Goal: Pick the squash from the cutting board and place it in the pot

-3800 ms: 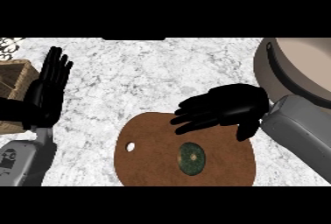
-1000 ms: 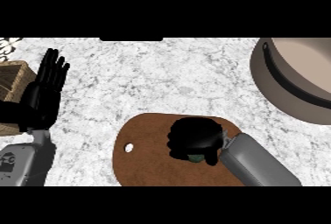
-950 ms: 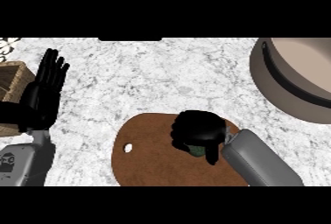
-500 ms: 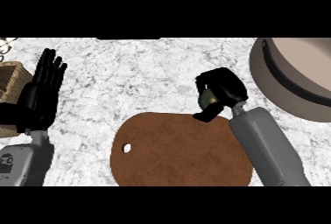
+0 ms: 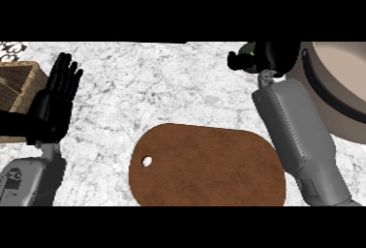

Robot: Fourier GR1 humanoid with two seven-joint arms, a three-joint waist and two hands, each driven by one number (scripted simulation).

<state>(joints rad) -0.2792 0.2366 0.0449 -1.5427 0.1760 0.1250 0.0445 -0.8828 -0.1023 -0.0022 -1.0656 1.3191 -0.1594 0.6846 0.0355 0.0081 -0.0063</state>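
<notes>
Beside the pot (image 5: 336,92), the right hand (image 5: 266,57), curled round the squash (image 5: 248,48), is needing to clear the rim before releasing.

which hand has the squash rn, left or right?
The right hand, up by the pot rim at upper right, fingers curled round the mostly hidden squash. The left hand is open, fingers up, resting at the left edge.

light: even, bright | shadows: none visible on counter (image 5: 164,82) | glare: none | blur: none
</notes>
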